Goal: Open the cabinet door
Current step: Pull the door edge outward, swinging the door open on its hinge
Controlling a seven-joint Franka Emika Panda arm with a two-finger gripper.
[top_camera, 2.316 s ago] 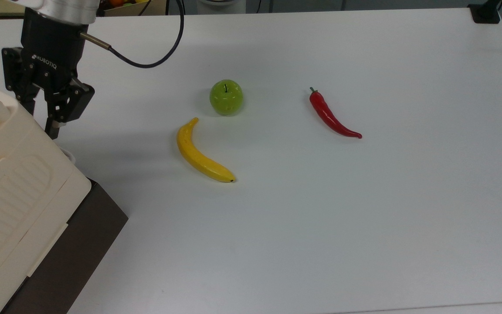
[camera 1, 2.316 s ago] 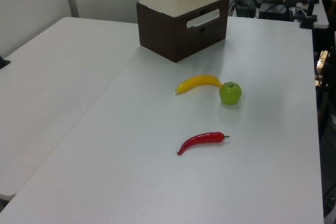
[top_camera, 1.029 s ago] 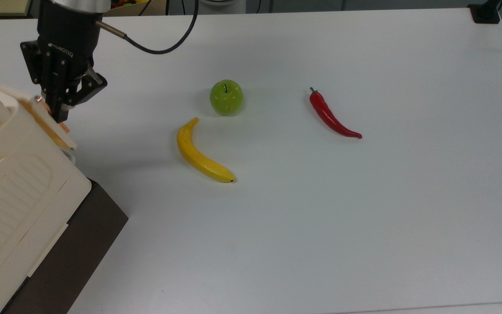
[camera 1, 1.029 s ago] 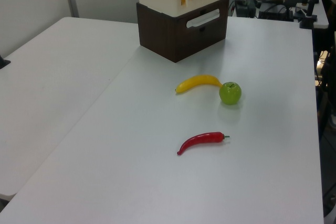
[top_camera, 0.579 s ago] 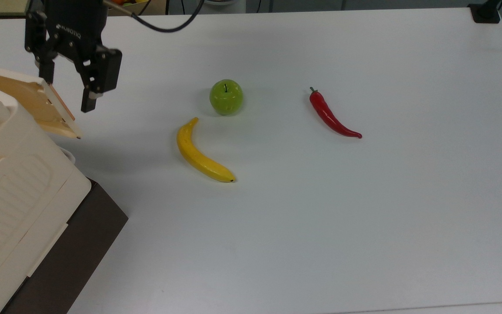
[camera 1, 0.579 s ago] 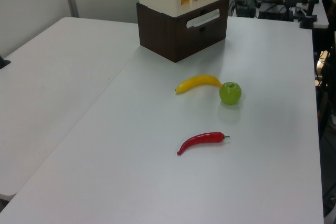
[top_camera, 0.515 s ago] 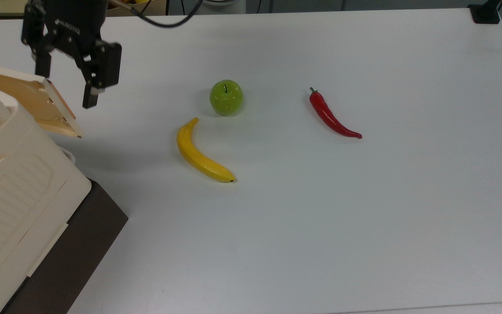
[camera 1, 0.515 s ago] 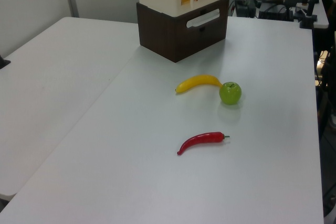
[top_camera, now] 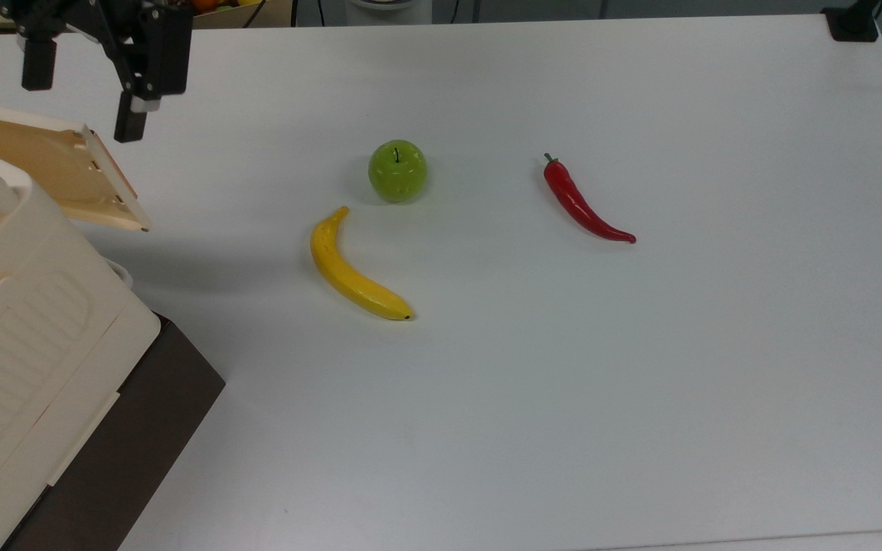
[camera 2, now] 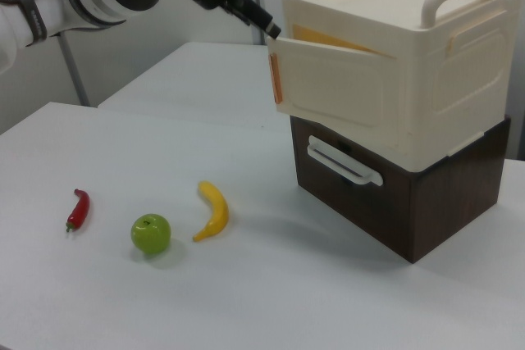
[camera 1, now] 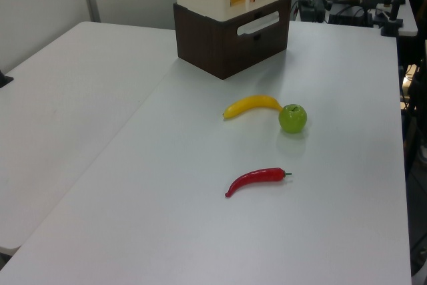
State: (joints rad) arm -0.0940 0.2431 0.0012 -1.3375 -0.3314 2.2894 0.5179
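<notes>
The cabinet door (top_camera: 54,170) stands ajar from the cabinet (top_camera: 20,321) at the top view's left. The gripper (top_camera: 81,96) hangs just above the door's free edge, jaws spread wide and holding nothing.

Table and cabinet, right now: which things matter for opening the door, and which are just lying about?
For the job:
cabinet
cabinet door, swung partly open
gripper, jaws open, clear of the door

Lying about:
banana
green apple
red chili pepper
</notes>
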